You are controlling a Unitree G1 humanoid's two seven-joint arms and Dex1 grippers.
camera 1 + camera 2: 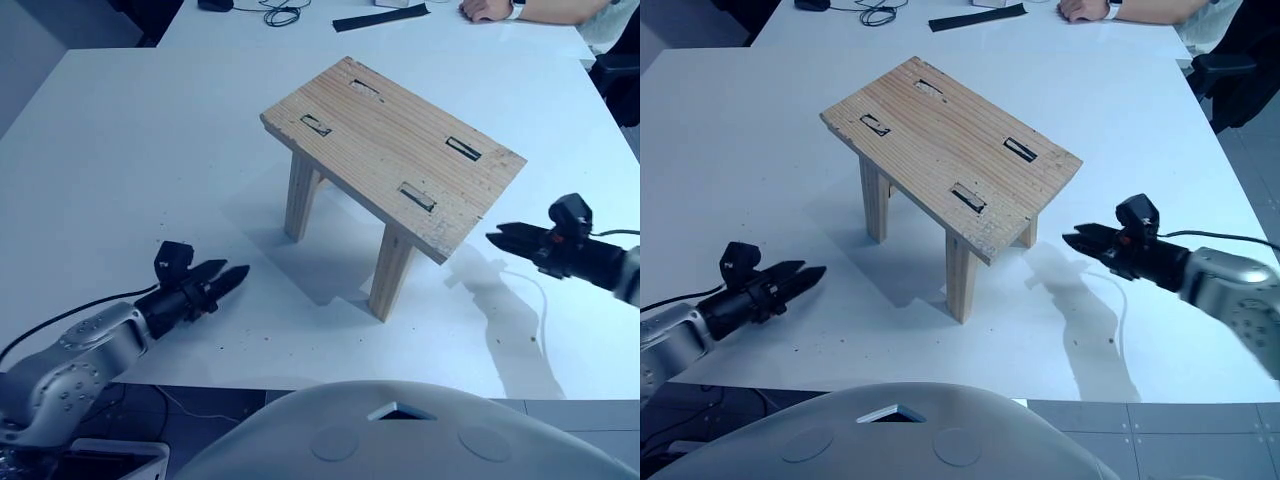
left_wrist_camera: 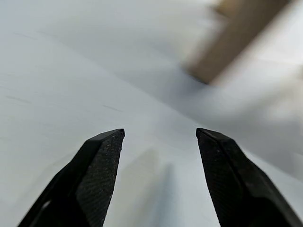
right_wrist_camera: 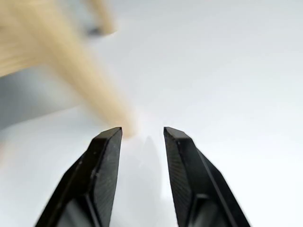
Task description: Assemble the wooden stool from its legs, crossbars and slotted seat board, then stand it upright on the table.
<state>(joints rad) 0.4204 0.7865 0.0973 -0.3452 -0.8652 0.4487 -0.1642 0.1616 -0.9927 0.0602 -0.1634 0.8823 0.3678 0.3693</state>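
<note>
Status: the pale slatted-pine stool [image 1: 390, 150] looks assembled and stands upright mid-way across the white table [image 1: 120, 150], seat board on top and roughly level. Near front leg [image 1: 390, 275] and left leg [image 1: 300, 195] are both planted on the tabletop; a third leg end shows just past the right gripper's tips in the right wrist view. The fourth leg and the crossbars sit under the seat, so I can't tell how they're seated. Nothing bin-like here; the closest thing to a container is the four rectangular slots [image 1: 463, 149] in the seat board. Each seems filled with a lighter wood end, presumably the leg tenons, roughly flush, though dark gaps show along the slot edges, so full seating is a guess. Left gripper [image 1: 235, 272] hangs low over the table at the stool's front-left, well apart from it, fingers spread wide, holding nothing. Right gripper [image 1: 495, 234] sits near the seat's right corner, not touching, fingers parted by a narrower gap, also holding nothing. Judgement: assembly and stand-up steps look done. What's left at most is a seating check on the tenons and pulling both arms away. Risk: the right gripper is close to the overhanging seat corner, and a bump there could shift or tip the stool.
</note>
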